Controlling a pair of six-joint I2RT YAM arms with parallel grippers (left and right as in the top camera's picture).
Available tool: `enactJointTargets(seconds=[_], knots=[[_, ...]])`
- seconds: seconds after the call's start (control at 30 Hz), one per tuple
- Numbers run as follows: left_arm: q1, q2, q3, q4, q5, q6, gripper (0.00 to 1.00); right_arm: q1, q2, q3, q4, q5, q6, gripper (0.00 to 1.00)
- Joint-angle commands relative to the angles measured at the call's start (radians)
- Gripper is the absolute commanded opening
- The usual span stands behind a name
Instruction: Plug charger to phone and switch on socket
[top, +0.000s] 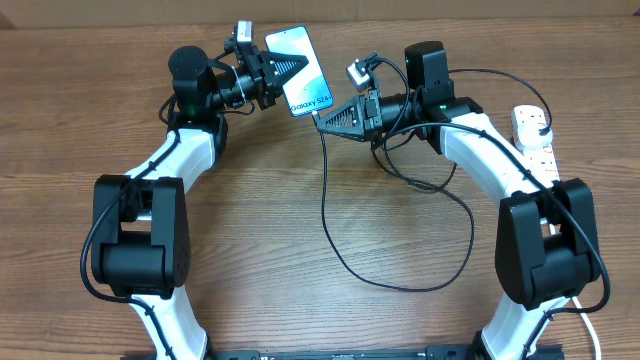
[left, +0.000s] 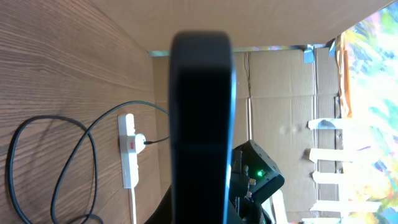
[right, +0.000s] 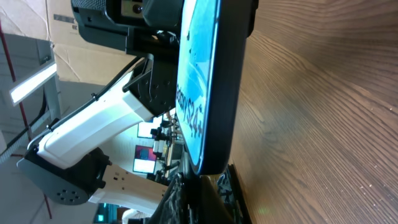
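Observation:
The phone (top: 303, 50) is held off the table at the back, its light-blue screen facing up, and my left gripper (top: 288, 70) is shut on its side. In the left wrist view its dark back (left: 202, 112) fills the middle. My right gripper (top: 325, 117) is shut on the tip of the charger (top: 325, 200) and sits right at the phone's lower end. The right wrist view shows the lit phone (right: 200, 81) at a slant just above my right gripper (right: 208, 202); the connector itself is hidden. The white socket (top: 535, 140) lies at the right edge with a white plug (left: 142, 142) in it.
The black cable runs down from the right gripper, loops across the middle of the wooden table (top: 250, 220) and goes back up to the socket (left: 129, 155). Cardboard boxes (left: 280, 81) stand beyond the table. Both arms' white links flank the table.

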Motion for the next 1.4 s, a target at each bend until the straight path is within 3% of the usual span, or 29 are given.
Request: enactJointTargets(seconds=[0.0, 0.6, 0.83, 1.17, 1.37], knots=[[-0.008, -0.005, 0.01, 0.008, 0.046, 0.042, 0.05, 0.002, -0.014, 0.006, 0.01, 0.032, 0.018, 0.04], [-0.049, -0.005, 0.01, 0.008, 0.09, 0.055, 0.04, 0.002, -0.014, 0.006, 0.034, 0.14, 0.051, 0.04], [-0.054, -0.005, 0.01, 0.008, 0.151, 0.08, 0.05, 0.002, -0.014, 0.006, 0.116, 0.14, 0.123, 0.04], [-0.054, -0.005, 0.01, 0.008, 0.295, 0.18, 0.04, 0.002, -0.014, 0.006, 0.117, 0.146, 0.146, 0.04], [-0.054, -0.005, 0.01, 0.008, 0.337, 0.18, 0.04, 0.002, -0.014, 0.006, 0.116, 0.164, 0.145, 0.04]])
